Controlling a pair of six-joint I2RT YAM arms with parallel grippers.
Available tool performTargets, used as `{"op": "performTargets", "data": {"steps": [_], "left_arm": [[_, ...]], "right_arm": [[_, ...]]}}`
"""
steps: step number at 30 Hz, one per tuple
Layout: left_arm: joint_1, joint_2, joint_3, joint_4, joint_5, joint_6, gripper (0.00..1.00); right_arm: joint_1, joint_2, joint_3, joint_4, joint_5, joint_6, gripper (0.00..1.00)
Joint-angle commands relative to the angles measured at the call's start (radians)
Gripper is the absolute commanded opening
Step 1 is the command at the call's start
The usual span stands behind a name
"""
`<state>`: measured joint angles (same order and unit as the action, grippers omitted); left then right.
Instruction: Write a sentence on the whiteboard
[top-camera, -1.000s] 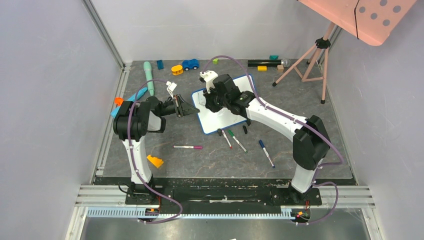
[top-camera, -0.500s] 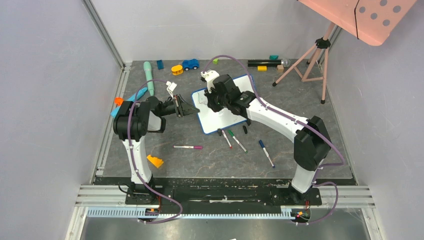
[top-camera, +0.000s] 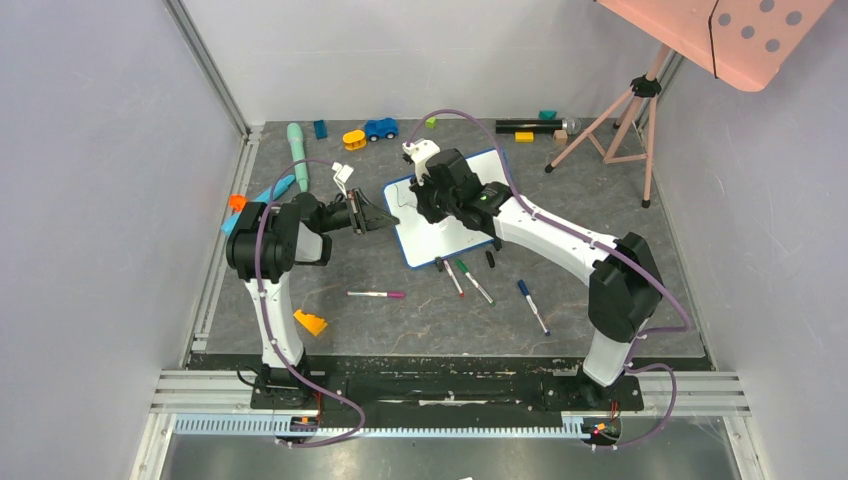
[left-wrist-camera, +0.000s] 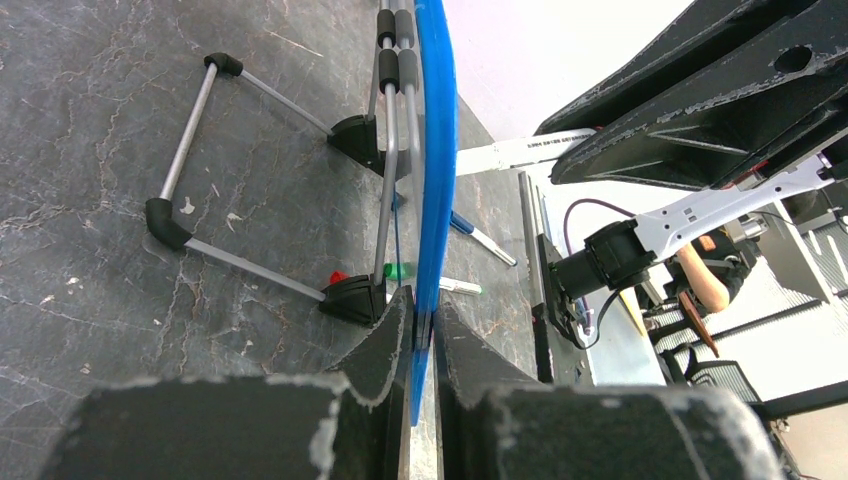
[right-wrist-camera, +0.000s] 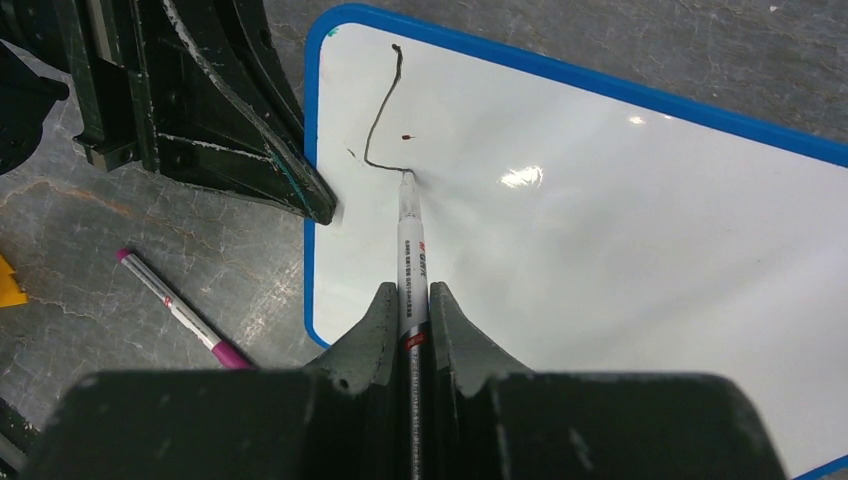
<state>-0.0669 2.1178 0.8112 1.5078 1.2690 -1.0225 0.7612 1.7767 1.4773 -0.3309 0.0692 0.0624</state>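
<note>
In the last sec the right gripper (right-wrist-camera: 410, 300), clamped on the marker (right-wrist-camera: 410, 235), had slid a bit, leaving the sentence's first stroke (right-wrist-camera: 383, 110) on the whiteboard (right-wrist-camera: 600, 230), which lay mid-table w/ its blue edge pinched by the left gripper (left-wrist-camera: 420, 318), so the writing was barely begun.
</note>
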Motion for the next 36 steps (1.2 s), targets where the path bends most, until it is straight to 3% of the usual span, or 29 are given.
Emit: {"op": "performTargets", "data": {"steps": [1, 11, 36], "left_arm": [[-0.009, -0.031, -0.014, 0.049, 0.084, -0.003, 0.02], [-0.010, -0.029, -0.012, 0.049, 0.084, -0.005, 0.02], [-0.010, -0.029, -0.012, 0.049, 0.084, -0.004, 0.02]], "right_arm": [[-0.012, -0.029, 0.006, 0.007, 0.047, -0.013, 0.00], [-0.013, -0.124, -0.089, 0.121, -0.020, -0.029, 0.00], [-0.012, -0.014, 0.093, -0.005, 0.079, -0.009, 0.00]]}}
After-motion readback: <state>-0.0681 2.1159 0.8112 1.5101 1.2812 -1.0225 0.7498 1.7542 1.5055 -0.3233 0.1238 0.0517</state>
